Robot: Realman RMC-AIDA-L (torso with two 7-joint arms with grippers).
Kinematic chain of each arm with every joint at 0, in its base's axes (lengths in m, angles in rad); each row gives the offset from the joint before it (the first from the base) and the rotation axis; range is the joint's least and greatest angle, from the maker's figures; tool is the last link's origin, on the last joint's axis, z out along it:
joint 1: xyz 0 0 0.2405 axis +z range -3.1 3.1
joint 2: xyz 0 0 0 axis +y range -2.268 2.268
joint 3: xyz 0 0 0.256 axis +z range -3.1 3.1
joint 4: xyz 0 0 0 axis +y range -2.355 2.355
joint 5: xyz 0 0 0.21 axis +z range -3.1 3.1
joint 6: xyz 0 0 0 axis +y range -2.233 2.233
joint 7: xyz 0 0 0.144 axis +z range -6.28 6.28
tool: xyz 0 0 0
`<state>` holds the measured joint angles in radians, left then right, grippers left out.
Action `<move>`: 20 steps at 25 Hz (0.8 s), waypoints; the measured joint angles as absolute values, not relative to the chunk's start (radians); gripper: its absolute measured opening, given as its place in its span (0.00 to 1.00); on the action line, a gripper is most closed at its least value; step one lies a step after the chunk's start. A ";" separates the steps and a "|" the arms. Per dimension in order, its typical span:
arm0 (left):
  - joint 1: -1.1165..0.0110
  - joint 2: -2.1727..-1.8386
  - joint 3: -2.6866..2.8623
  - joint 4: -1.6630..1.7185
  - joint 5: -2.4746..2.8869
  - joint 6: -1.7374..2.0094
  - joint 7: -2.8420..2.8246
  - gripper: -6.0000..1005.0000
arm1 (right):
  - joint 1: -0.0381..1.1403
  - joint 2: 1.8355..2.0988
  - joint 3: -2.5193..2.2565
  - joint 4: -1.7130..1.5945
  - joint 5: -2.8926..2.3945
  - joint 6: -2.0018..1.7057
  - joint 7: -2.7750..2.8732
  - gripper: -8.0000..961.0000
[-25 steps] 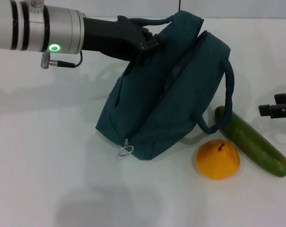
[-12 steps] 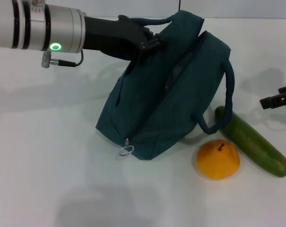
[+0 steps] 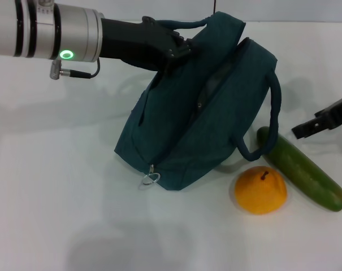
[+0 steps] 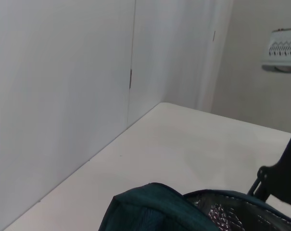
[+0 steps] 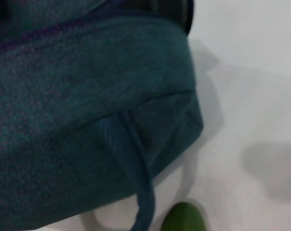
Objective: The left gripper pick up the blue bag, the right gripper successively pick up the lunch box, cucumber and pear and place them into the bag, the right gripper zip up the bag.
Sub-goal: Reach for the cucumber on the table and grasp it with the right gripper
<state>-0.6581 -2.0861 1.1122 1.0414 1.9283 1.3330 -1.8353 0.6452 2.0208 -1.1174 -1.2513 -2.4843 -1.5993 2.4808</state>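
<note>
Left gripper (image 3: 173, 48) clenched on blue bag's side at 12 o'clock, bag tilted. Right gripper (image 3: 323, 121) at 3 o'clock edge, grip unclear, above cucumber (image 3: 306, 172). Pear (image 3: 260, 190) at 5 o'clock, open table (image 3: 57, 186) toward 8. Left wrist view shows silver lining; lunch box unseen.

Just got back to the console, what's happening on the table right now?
The left gripper is shut on one side of the blue bag, holding that side up with the top gaping open. The right gripper hovers at the table's right edge, above the cucumber, holding nothing. The cucumber and the pear lie on the table beside the bag. The lunch box is not in view on the table; whether it is inside the bag cannot be told.
</note>
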 joint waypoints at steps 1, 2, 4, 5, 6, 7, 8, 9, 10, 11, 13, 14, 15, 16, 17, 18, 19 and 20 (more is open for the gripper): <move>-0.658 -2.086 1.112 1.041 1.928 1.333 -1.835 0.05 | 0.647 2.021 -1.137 -1.246 -2.484 -1.591 2.491 0.78; -0.658 -2.086 1.112 1.042 1.928 1.333 -1.835 0.05 | 0.648 2.022 -1.152 -1.244 -2.483 -1.585 2.499 0.78; -0.660 -2.085 1.112 1.042 1.928 1.333 -1.835 0.05 | 0.652 2.023 -1.189 -1.239 -2.481 -1.570 2.518 0.78; -0.661 -2.085 1.112 1.042 1.928 1.333 -1.835 0.05 | 0.654 2.024 -1.200 -1.235 -2.481 -1.566 2.523 0.78; -0.662 -2.085 1.112 1.042 1.928 1.333 -1.835 0.05 | 0.659 2.024 -1.216 -1.229 -2.480 -1.558 2.532 0.78; -0.662 -2.085 1.112 1.042 1.928 1.333 -1.835 0.05 | 0.664 2.024 -1.226 -1.220 -2.480 -1.552 2.538 0.78; -0.662 -2.085 1.112 1.042 1.928 1.333 -1.835 0.05 | 0.671 2.025 -1.239 -1.205 -2.480 -1.543 2.547 0.78; -0.662 -2.085 1.112 1.042 1.928 1.333 -1.834 0.05 | 0.678 2.025 -1.248 -1.192 -2.480 -1.534 2.554 0.78; -0.663 -2.085 1.112 1.042 1.928 1.333 -1.834 0.05 | 0.684 2.025 -1.257 -1.178 -2.481 -1.523 2.560 0.78; -0.663 -2.085 1.112 1.042 1.928 1.333 -1.834 0.05 | 0.687 2.025 -1.264 -1.168 -2.481 -1.516 2.565 0.78; -0.664 -2.085 1.112 1.042 1.928 1.333 -1.833 0.05 | 0.696 2.025 -1.286 -1.145 -2.486 -1.492 2.577 0.78; -0.664 -2.085 1.113 1.042 1.928 1.333 -1.834 0.05 | 0.699 2.025 -1.294 -1.138 -2.487 -1.484 2.581 0.78; -0.664 -2.085 1.113 1.042 1.928 1.333 -1.834 0.05 | 0.703 2.025 -1.306 -1.127 -2.487 -1.473 2.589 0.78; -0.664 -2.085 1.113 1.042 1.928 1.333 -1.833 0.05 | 0.703 2.025 -1.306 -1.127 -2.487 -1.473 2.589 0.78; -0.664 -2.085 1.113 1.042 1.928 1.333 -1.833 0.05 | 0.712 2.025 -1.329 -1.106 -2.486 -1.449 2.605 0.78; -0.664 -2.085 1.113 1.042 1.928 1.333 -1.832 0.05 | 0.715 2.025 -1.335 -1.099 -2.486 -1.444 2.609 0.78; -0.664 -2.085 1.114 1.042 1.928 1.333 -1.831 0.05 | 0.720 2.025 -1.343 -1.088 -2.486 -1.435 2.615 0.78; -0.665 -2.085 1.114 1.042 1.928 1.333 -1.830 0.05 | 0.727 2.025 -1.350 -1.074 -2.486 -1.429 2.618 0.78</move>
<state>-0.6648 -2.0846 1.1137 1.0416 1.9280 1.3330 -1.8305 0.7275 2.0251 -1.3503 -1.0742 -2.4864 -1.4287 2.6179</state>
